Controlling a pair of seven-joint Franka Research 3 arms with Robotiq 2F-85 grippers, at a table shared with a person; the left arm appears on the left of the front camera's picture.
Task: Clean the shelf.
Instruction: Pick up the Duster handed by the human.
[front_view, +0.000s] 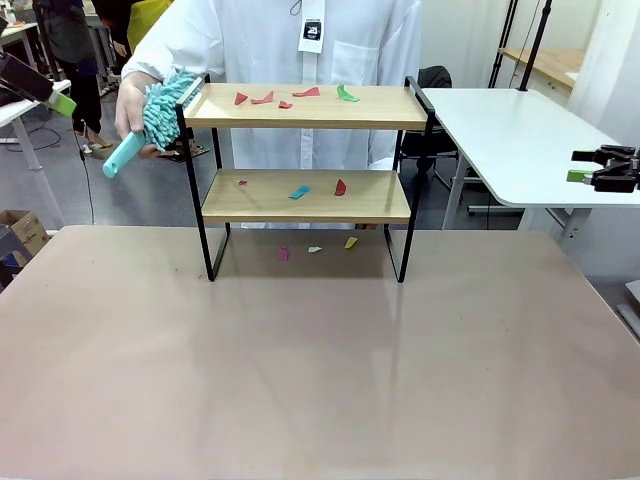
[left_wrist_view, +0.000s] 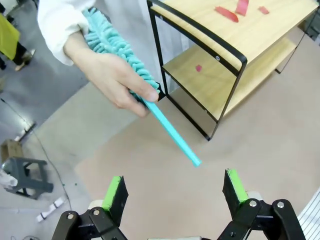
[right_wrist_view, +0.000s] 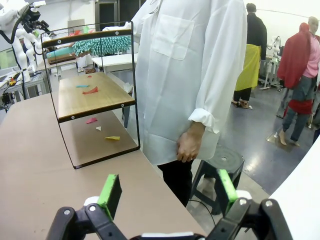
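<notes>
The shelf, two light wooden boards in a thin black frame, stands at the far side of the beige table, seen also in the left wrist view and right wrist view. Coloured paper scraps lie on both boards and on the table beneath. A person in a white coat holds a teal fluffy duster at the shelf's left end, handle pointing toward my left gripper. That gripper is open and empty above and to the left of the handle tip. My right gripper is open, off the table's right side.
The beige tabletop stretches in front of the shelf. A white table stands at the right, and a black stool sits by the person's legs. Other people stand farther back.
</notes>
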